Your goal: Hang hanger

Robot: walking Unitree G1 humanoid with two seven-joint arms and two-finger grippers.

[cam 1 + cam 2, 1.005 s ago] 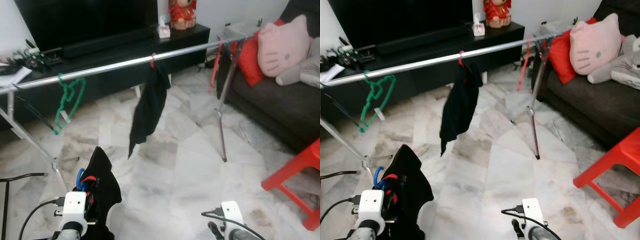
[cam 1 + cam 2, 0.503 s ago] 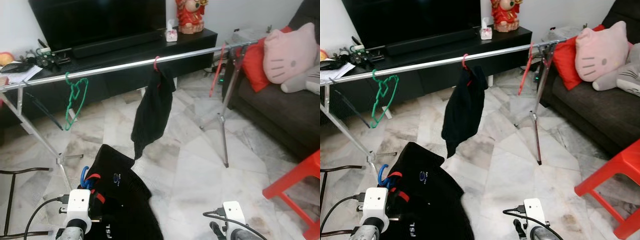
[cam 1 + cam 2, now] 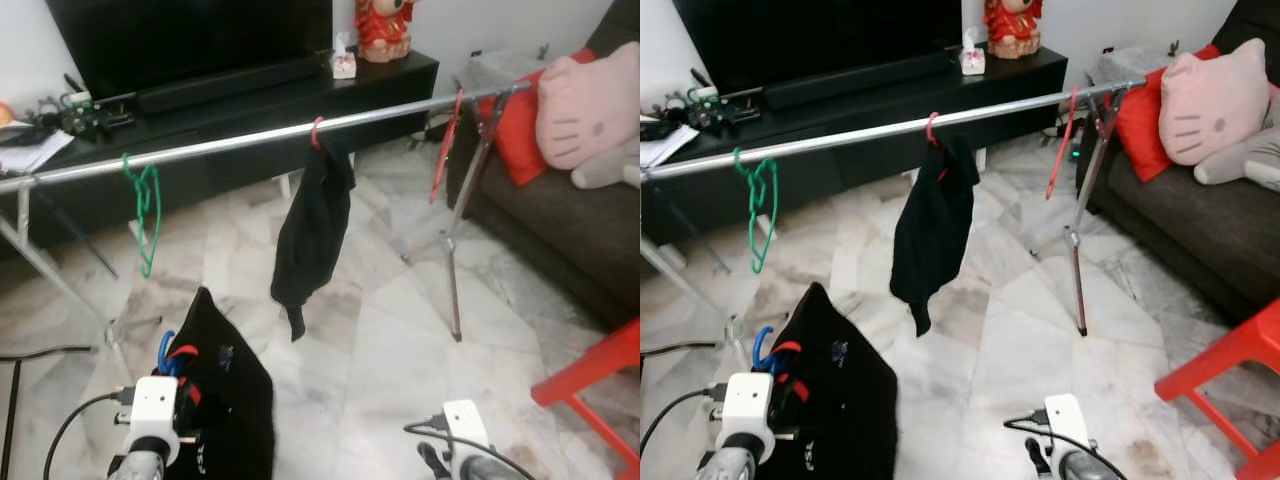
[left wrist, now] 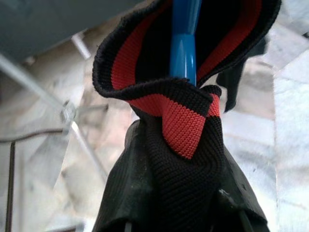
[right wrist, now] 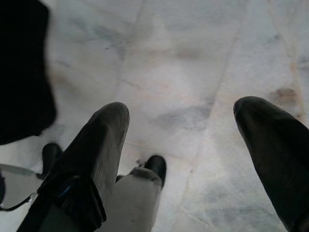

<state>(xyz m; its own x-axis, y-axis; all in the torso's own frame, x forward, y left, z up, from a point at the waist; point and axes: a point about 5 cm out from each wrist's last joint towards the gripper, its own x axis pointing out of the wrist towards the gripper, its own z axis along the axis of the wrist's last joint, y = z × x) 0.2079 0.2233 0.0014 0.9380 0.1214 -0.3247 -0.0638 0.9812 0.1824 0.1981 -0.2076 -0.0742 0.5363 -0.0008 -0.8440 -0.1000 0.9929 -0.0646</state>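
Observation:
My left gripper [image 3: 172,388] is low at the front left, shut on a blue hanger [image 4: 183,46] that carries a black garment [image 3: 225,400] with a red-striped collar [image 4: 181,128]. The cloth covers its fingers. Ahead, a silver rail [image 3: 240,140] runs across the room. A green hanger [image 3: 146,205] hangs from the rail on the left, and a black garment on a red hanger [image 3: 314,222] hangs at its middle. Another red hanger [image 3: 444,150] hangs near the right end. My right gripper [image 5: 183,145] is open over the marble floor with nothing in it.
The rail's stand legs [image 3: 452,270] reach down to the floor at the right and at the far left [image 3: 60,290]. Behind the rail stands a black TV bench [image 3: 250,95]. A dark sofa with a pink cushion [image 3: 590,95] is to the right. A red stool [image 3: 590,385] stands at the front right.
The camera has shifted slightly. The garment in my left gripper hung wide half a second ago and now hangs narrower. The green hanger has turned edge-on.

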